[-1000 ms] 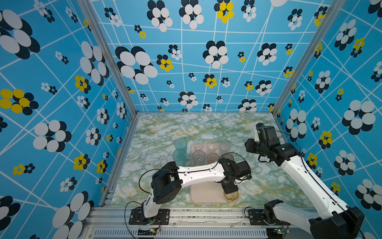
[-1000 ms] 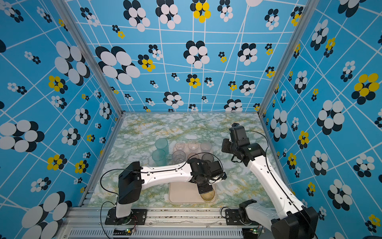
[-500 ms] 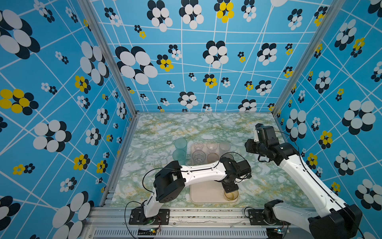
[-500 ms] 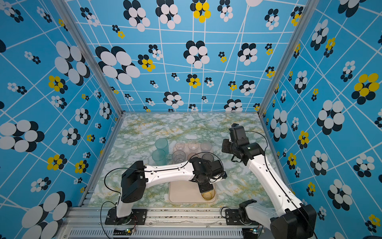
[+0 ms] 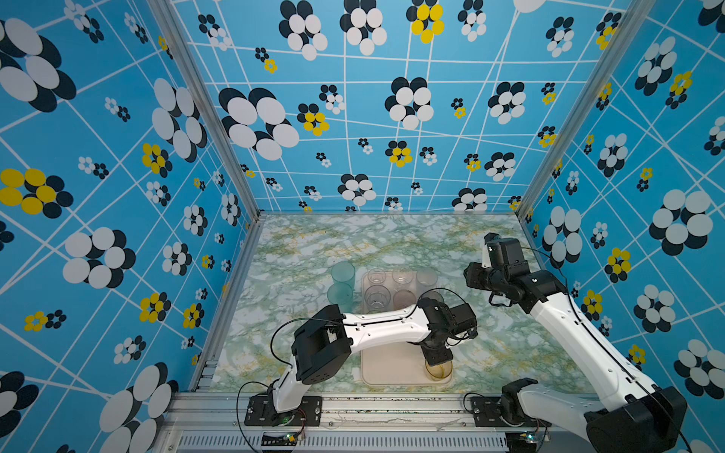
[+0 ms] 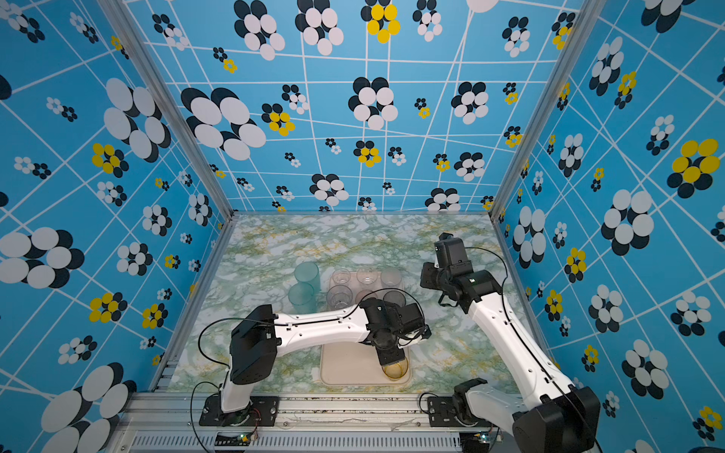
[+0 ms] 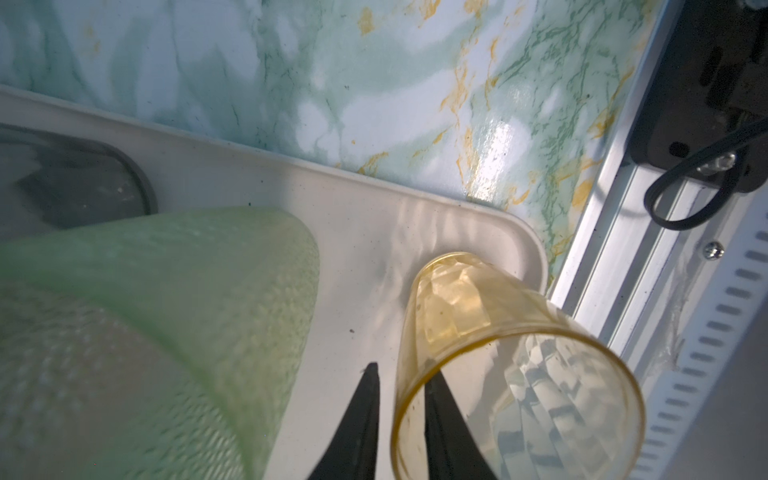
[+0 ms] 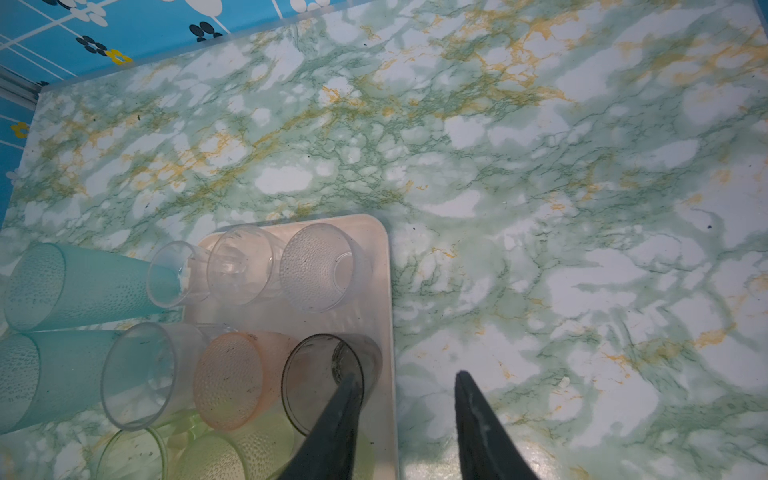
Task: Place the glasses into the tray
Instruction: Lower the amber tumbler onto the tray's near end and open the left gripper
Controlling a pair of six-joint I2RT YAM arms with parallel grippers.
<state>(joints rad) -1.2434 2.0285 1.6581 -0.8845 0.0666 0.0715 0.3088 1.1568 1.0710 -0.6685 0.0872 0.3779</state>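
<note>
at the tray [image 5: 386, 366] corner, left jaws have parted off the amber glass [image 5: 439, 371]; right jaws apart.

— Top views?
— Both high at the front, angled down over the whole bench [image 5: 314, 251], near-identical coverage
— Wrist cameras?
— Left sits close over the tray [image 7: 357, 232] corner; right looks down from higher, sharing that tray

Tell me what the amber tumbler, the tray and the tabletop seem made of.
Amber tumbler: see-through tinted plastic or glass, glossy, faceted. Tray: cream, matte, probably moulded plastic, rounded rim. Tabletop: marble-print laminate or film, probably; glossy glare patch.
</note>
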